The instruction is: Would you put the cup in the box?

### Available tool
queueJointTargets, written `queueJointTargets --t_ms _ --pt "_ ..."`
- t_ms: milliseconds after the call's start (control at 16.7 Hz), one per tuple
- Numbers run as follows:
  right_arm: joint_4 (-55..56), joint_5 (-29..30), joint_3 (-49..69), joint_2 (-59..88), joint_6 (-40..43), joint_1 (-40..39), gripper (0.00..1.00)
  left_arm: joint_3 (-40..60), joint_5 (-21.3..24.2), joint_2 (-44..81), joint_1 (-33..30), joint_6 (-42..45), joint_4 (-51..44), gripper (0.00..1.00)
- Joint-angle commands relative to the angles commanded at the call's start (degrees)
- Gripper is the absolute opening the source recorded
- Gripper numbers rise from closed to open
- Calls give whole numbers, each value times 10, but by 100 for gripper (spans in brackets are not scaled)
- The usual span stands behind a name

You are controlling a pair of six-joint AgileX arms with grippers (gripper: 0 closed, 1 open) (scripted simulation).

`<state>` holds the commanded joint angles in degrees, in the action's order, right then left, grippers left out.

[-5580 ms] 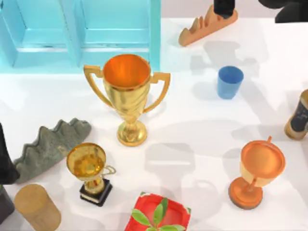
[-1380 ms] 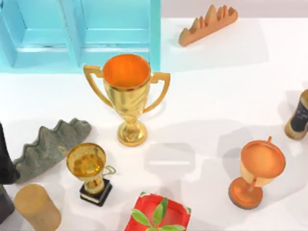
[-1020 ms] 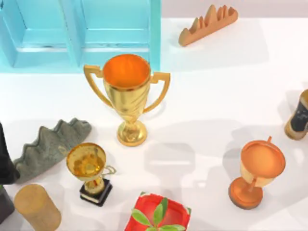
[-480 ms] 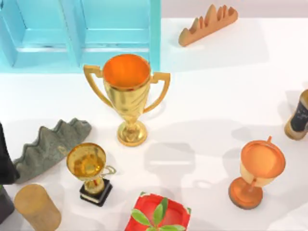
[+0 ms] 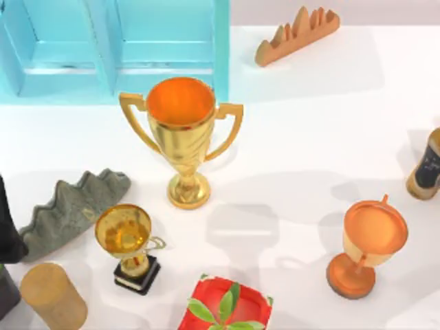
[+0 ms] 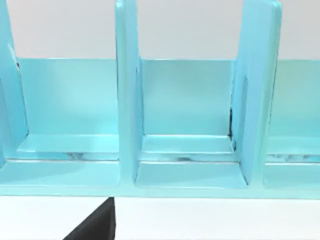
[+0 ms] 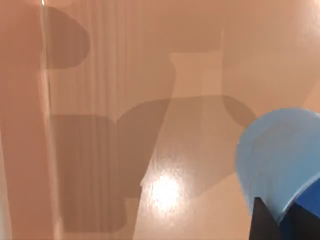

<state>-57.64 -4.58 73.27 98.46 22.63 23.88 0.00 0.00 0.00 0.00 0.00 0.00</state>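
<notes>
The cup [image 7: 280, 155], a plain blue tumbler, fills the corner of the right wrist view. It is tilted, its base facing a tan glossy surface. My right gripper [image 7: 287, 220] is shut on it, with one dark finger [image 7: 264, 222] against its wall. The box [image 5: 110, 48], light blue with upright dividers, stands at the table's back left. The left wrist view looks straight into the box's compartments [image 6: 187, 115]. My left arm [image 5: 7, 234] is parked at the table's left edge.
A tall gold two-handled trophy [image 5: 182, 137] stands just in front of the box. An orange goblet [image 5: 368, 244], a small gold trophy [image 5: 130, 244], a grey rack [image 5: 69, 206], an orange rack [image 5: 295, 34], a red box [image 5: 227, 306], a tan cylinder [image 5: 51, 295] and a dark can [image 5: 426, 165] ring the table.
The cup stood on the table's back right 5.6 s ago under the right arm; it has left the top view. In the last second only faint shadows shift.
</notes>
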Motion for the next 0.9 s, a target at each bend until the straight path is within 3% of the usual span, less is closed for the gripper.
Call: queueJointTargets --t_ms 540,900 --pt "0 0 0 0 0 0 98 0 0 0 0 0 0 100" --pt "0 0 0 0 0 0 100 0 0 0 0 0 0 100"
